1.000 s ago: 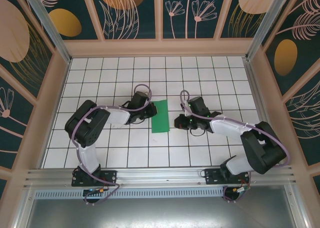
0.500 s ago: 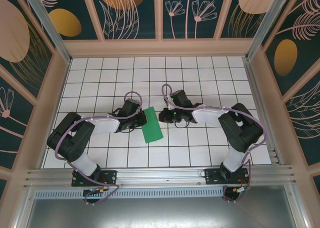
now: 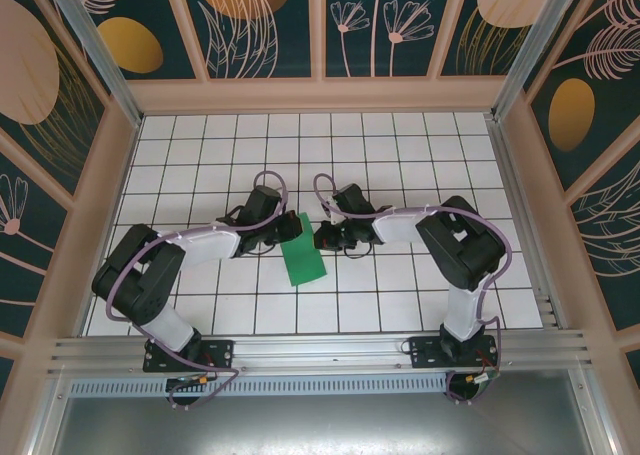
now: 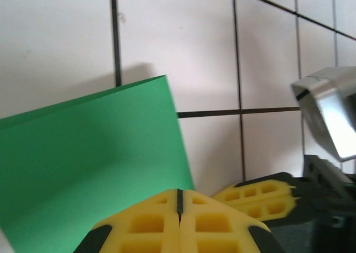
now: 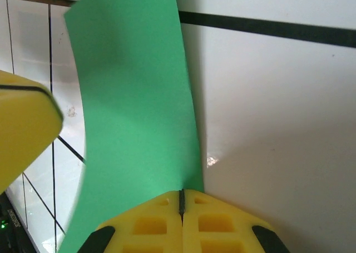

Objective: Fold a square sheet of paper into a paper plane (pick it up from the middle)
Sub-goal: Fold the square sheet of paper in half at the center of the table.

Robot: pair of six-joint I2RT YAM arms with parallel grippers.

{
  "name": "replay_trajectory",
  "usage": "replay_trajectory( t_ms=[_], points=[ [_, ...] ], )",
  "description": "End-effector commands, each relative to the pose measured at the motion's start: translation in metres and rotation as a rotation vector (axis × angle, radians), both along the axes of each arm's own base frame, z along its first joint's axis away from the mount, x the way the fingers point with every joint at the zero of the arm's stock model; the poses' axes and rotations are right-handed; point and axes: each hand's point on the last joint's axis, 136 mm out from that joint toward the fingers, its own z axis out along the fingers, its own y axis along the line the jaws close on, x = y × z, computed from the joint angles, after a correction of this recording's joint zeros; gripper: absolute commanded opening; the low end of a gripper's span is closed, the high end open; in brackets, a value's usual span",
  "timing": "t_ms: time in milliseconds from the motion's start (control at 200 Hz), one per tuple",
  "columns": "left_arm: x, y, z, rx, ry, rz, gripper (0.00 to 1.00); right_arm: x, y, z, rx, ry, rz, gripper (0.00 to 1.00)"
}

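While both arms reach over the white tiled table (image 3: 200,155), the square sheet of paper (image 3: 303,255) lies near its middle between them, showing as a narrow green strip (one long side looks bowed up off the tiles). The left gripper (image 4: 179,193) and right gripper (image 5: 181,194) are closed tight at opposite edges of it; whether either pinches the paper I cannot tell. Closed tips pushing from both sides could buckle or skid the thin sheet, spoiling the crease. No brand, label or writing is readable.
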Motion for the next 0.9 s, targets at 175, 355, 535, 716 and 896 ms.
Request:
replay_trajectory(
  t_ms=[175,355,535,716,896],
  points=[
    [0.017,-0.022,0.004,-0.071,-0.012,-0.044,0.0,0.0,0.001,-0.007,-0.023,0.015,0.002,0.0],
    [0.019,-0.025,-0.015,-0.057,0.023,-0.048,0.0,-0.001,0.0,-0.008,-0.024,0.013,0.001,0.0],
    [0.017,-0.019,-0.032,-0.01,0.052,-0.034,0.0,-0.003,0.002,0.0,0.004,0.0,0.013,0.0],
    [0.014,-0.013,-0.046,0.026,0.069,-0.025,0.0,-0.008,0.004,0.013,0.047,-0.017,0.036,0.0],
    [0.015,-0.012,-0.05,0.036,0.076,-0.019,0.0,-0.014,0.0,0.008,0.036,0.006,0.034,0.0]
  ],
)
